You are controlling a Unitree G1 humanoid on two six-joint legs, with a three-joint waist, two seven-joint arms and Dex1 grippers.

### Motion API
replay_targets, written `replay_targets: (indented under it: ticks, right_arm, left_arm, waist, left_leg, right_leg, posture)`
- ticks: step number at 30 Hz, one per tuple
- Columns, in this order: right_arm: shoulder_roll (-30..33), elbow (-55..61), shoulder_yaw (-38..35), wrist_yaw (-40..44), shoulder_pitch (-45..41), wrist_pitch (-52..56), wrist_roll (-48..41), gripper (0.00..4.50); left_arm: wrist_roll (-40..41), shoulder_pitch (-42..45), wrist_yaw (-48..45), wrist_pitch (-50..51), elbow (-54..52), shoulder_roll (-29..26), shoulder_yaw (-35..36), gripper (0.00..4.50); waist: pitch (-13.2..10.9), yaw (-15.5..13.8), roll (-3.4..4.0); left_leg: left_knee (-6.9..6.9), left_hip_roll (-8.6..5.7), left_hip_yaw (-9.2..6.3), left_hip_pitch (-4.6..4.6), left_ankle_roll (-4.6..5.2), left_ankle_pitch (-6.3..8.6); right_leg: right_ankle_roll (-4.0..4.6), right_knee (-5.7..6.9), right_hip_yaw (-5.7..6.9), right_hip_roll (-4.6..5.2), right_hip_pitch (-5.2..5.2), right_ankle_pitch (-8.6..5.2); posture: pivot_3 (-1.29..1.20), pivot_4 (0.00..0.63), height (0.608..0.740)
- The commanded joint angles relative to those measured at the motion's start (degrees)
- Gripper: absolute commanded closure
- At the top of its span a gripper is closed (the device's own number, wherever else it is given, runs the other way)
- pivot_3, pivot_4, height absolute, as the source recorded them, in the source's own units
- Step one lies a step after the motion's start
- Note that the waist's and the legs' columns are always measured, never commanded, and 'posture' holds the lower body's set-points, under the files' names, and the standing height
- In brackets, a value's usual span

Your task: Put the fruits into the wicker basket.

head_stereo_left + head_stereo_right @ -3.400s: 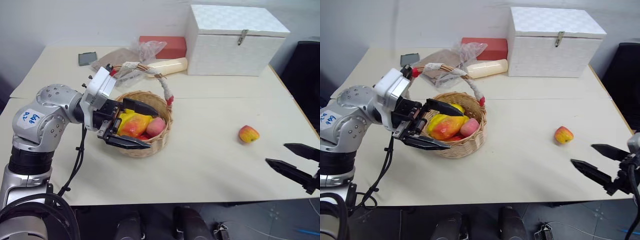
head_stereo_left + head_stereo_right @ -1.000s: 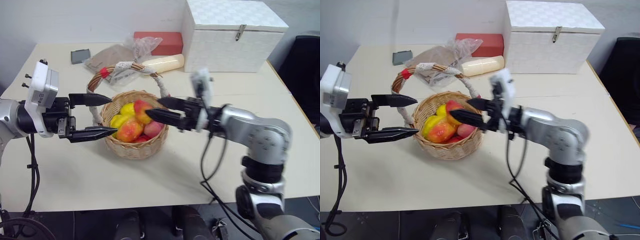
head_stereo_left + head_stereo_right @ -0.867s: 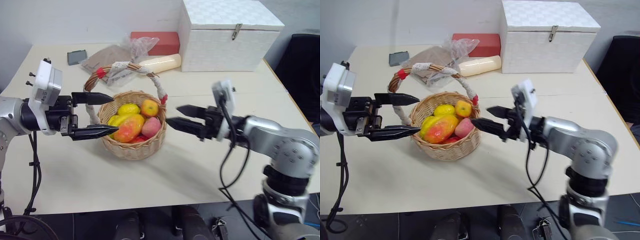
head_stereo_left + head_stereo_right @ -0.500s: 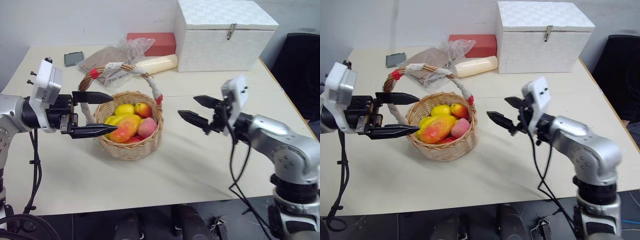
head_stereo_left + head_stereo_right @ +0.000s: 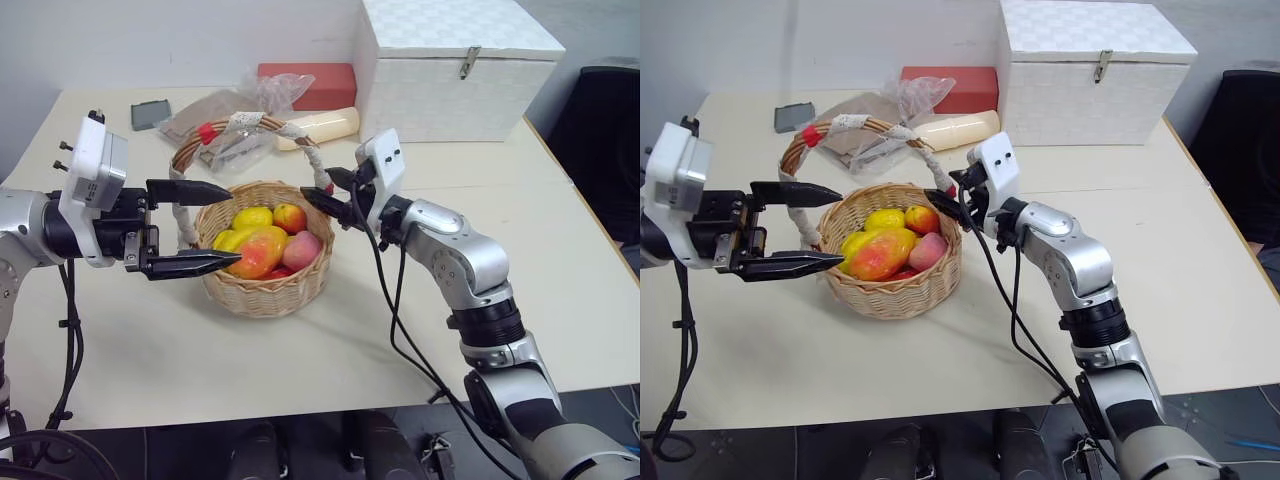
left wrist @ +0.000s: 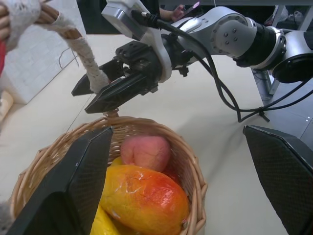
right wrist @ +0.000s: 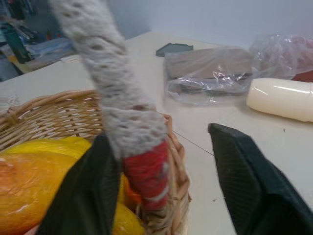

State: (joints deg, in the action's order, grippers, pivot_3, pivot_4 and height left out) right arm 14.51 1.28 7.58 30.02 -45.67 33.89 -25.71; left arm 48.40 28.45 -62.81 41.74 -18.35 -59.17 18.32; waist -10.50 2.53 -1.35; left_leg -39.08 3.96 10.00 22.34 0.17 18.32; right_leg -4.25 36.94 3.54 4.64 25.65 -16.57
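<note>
Wicker basket (image 5: 265, 285) stands mid-table, holding the mango (image 5: 259, 254), peach (image 5: 302, 249) and small red-and-yellow fruit (image 5: 290, 217) among yellow pieces. Right gripper (image 5: 322, 192) sits at the lace-wrapped handle's (image 5: 312, 165) base — fingers straddle it, part open, not clamped. Left gripper (image 5: 215, 226) wide open beside the basket's near-left rim — holding nothing.

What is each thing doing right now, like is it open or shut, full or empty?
wicker basket: upright on the table, holding fruit.
peach: in the basket.
mango: in the basket.
small red-and-yellow fruit: in the basket.
white box: lid shut.
left gripper: jaws open, beside the basket.
right gripper: jaws either side of the handle's base; grip unclear.
</note>
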Motion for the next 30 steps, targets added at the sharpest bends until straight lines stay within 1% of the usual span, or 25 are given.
replay_targets:
  ticks: [1, 4, 5, 8, 11, 13, 16, 17, 20, 22, 23, 26, 28, 30]
  right_arm:
    - [-0.1, 5.5, -0.3, 1.9, 1.5, -0.6, -0.8, 3.1]
    - [-0.2, 7.5, -0.5, 1.6, 2.7, -0.7, 0.0, 4.11]
    - [-0.3, 7.8, -0.9, 0.7, 3.1, -0.8, 0.5, 4.2]
    - [0.2, 8.5, -3.5, -1.5, 4.4, -3.6, 2.3, 4.2]
    - [2.7, 10.3, -8.4, -2.8, 5.7, -4.9, 2.3, 4.2]
    - [6.2, 12.1, -12.4, -3.1, 7.1, -4.6, 2.2, 4.2]
    - [13.9, 14.2, -19.7, -2.7, 10.5, -3.8, 2.3, 4.2]
    - [16.9, 14.4, -23.2, -2.3, 12.3, -3.3, 2.1, 4.2]
    - [22.1, 14.3, -29.5, -2.1, 16.5, -2.8, 1.3, 4.2]
    - [24.1, 13.9, -32.6, -2.0, 19.2, -3.0, 1.3, 4.2]
    - [24.7, 12.6, -35.5, -2.1, 22.3, -3.8, 1.8, 4.2]
    - [24.6, 10.9, -40.3, -2.8, 28.0, -4.9, 1.9, 4.2]
    - [23.6, 11.4, -41.4, -2.7, 29.9, -4.1, 0.1, 3.47]
    - [23.2, 12.1, -42.0, -2.6, 31.2, -3.3, -1.3, 2.9]
  left_arm:
    - [2.3, -0.3, 0.9, 0.6, -2.0, 0.0, 2.5, 0.0]
    - [2.7, 0.1, 0.9, 0.6, -2.2, 0.4, 2.0, 0.0]
    - [2.8, 0.5, 1.0, 0.6, -2.1, 0.6, 1.6, 0.0]
    - [3.6, 2.2, 1.2, 0.8, -1.8, 1.8, 0.2, 0.0]
    - [3.3, 3.8, 0.7, 0.6, -1.4, 3.1, -1.9, 0.0]
    - [3.3, 5.2, 0.4, 0.6, -0.8, 4.1, -3.2, 0.0]
    - [2.6, 7.4, -0.6, 0.1, 0.6, 5.7, -5.5, 0.0]
    - [2.0, 8.2, -1.0, -0.3, 1.6, 6.4, -6.5, 0.0]
    - [0.7, 9.6, -1.9, -1.0, 3.8, 7.8, -8.2, 0.0]
    - [-0.4, 10.2, -2.4, -1.7, 5.1, 8.6, -9.1, 0.0]
    - [-1.4, 10.8, -2.8, -2.5, 6.4, 9.4, -10.2, 0.0]
    - [-3.3, 12.2, -3.8, -3.8, 9.2, 11.1, -12.0, 0.0]
    - [-4.3, 13.2, -4.2, -4.5, 10.8, 12.2, -12.9, 0.0]
    - [-5.2, 13.8, -4.6, -5.0, 11.9, 12.9, -13.5, 0.0]
  waist:
    - [0.0, 0.0, 0.0]
    - [0.0, 0.0, 0.0]
    - [0.0, 0.1, 0.0]
    - [0.0, 0.2, 0.0]
    - [0.0, -0.5, 0.0]
    - [0.0, -0.9, 0.0]
    - [0.0, -1.4, 0.0]
    - [0.0, -1.6, 0.0]
    - [0.0, -1.8, 0.0]
    - [0.0, -1.4, 0.01]
    - [0.0, -1.1, 0.01]
    - [0.0, -0.9, 0.01]
    - [0.0, -0.7, 0.01]
    - [0.0, -0.5, 0.01]
  left_leg:
    - [0.0, 0.0, 0.0, 0.0, 0.0, 0.0]
    - [-0.01, -0.02, 0.0, -0.03, -0.01, -0.01]
    - [-0.02, -0.04, 0.01, -0.04, -0.02, -0.01]
    - [-0.02, -0.05, 0.01, -0.07, -0.04, -0.02]
    - [-0.02, -0.09, 0.0, -0.04, -0.04, -0.03]
    - [-0.02, -0.1, 0.01, -0.03, -0.02, -0.01]
    - [-0.02, -0.14, -0.02, 0.05, 0.02, 0.01]
    - [-0.02, -0.15, -0.01, 0.05, 0.06, 0.03]
    - [-0.01, -0.16, 0.01, 0.04, 0.08, 0.05]
    - [-0.01, -0.13, 0.05, -0.01, 0.05, 0.04]
    - [-0.01, -0.12, 0.06, -0.05, 0.02, 0.03]
    - [-0.01, -0.13, 0.05, -0.2, -0.07, -0.04]
    - [-0.02, -0.16, 0.13, -0.27, -0.04, -0.07]
    - [-0.03, -0.15, 0.17, -0.35, -0.07, -0.08]
  right_leg:
    - [0.0, 0.0, 0.0, 0.0, 0.0, 0.0]
    - [0.0, 0.0, 0.01, -0.01, 0.0, 0.0]
    - [0.0, -0.01, 0.01, -0.01, 0.0, 0.0]
    - [0.01, -0.01, 0.01, -0.01, 0.0, 0.0]
    - [0.0, 0.0, 0.02, -0.01, 0.0, 0.0]
    - [-0.01, 0.0, 0.03, 0.0, 0.0, 0.01]
    - [-0.02, -0.07, 0.06, 0.03, -0.01, 0.01]
    - [-0.02, -0.08, 0.06, 0.02, -0.01, 0.01]
    - [-0.03, -0.15, 0.07, -0.01, -0.02, 0.01]
    - [-0.04, -0.35, 0.05, -0.07, -0.02, 0.01]
    - [-0.04, -0.32, 0.02, -0.09, -0.03, 0.01]
    - [-0.03, -0.19, 0.0, -0.11, -0.12, 0.0]
    - [-0.04, -0.09, -0.11, -0.1, -0.11, 0.01]
    - [-0.03, 0.01, -0.21, -0.11, -0.11, 0.01]
  posture:
    - [0.0, 0.15, 0.74]
    - [0.0, 0.15, 0.74]
    - [0.0, 0.15, 0.74]
    - [0.0, 0.15, 0.74]
    - [0.0, 0.15, 0.74]
    - [0.0, 0.15, 0.74]
    - [0.0, 0.15, 0.74]
    - [0.0, 0.15, 0.74]
    - [0.0, 0.15, 0.74]
    - [0.0, 0.15, 0.74]
    - [0.0, 0.15, 0.74]
    - [0.0, 0.15, 0.74]
    - [0.0, 0.15, 0.74]
    - [0.0, 0.15, 0.74]
